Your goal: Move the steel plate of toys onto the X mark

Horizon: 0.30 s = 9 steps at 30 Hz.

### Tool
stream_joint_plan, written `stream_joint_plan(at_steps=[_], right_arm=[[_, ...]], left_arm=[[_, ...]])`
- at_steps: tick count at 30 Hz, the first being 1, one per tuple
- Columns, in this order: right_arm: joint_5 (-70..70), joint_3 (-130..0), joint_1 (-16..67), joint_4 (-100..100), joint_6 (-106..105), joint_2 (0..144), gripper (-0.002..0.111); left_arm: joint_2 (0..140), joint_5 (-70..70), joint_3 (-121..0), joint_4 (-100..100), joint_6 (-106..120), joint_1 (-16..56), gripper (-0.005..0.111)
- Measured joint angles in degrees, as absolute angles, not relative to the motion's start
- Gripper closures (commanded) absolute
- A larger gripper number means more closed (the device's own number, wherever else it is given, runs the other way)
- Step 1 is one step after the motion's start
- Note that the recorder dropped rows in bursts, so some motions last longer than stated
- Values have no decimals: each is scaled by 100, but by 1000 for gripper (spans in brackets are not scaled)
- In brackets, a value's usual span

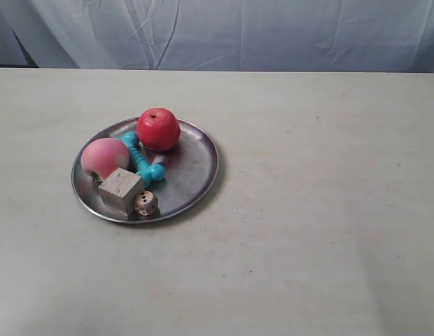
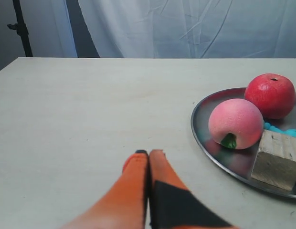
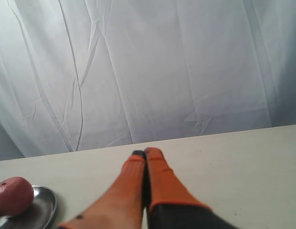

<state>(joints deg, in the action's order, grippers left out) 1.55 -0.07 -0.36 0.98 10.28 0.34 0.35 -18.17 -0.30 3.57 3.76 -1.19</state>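
Observation:
The steel plate [image 1: 196, 168] lies left of the table's middle in the exterior view. It carries a red apple [image 1: 158, 129], a pink peach ball [image 1: 104, 158], a teal bone [image 1: 143, 160], a wooden cube [image 1: 121, 189] and a small die [image 1: 145, 202]. No arm shows in that view. The X mark is out of view. My left gripper [image 2: 149, 153] is shut and empty, a short way off the steel plate's rim [image 2: 200, 138], with the peach ball [image 2: 236, 122], apple [image 2: 270, 95] and cube [image 2: 277, 160] beyond. My right gripper [image 3: 146, 153] is shut and empty above the table, the apple [image 3: 13, 195] and plate edge [image 3: 47, 207] off to one side.
A pale table [image 1: 329, 210] spreads around the plate. A wrinkled white curtain [image 1: 238, 31] hangs behind its far edge. A dark stand [image 2: 21, 28] rises beyond the table corner in the left wrist view.

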Motion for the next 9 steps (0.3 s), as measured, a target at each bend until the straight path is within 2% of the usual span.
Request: stream_joint_plan(at_steps=[9], right_arm=[[155, -7, -36, 98, 1028, 34, 108]], left_arm=[[35, -1817, -30, 320, 376, -119, 107]])
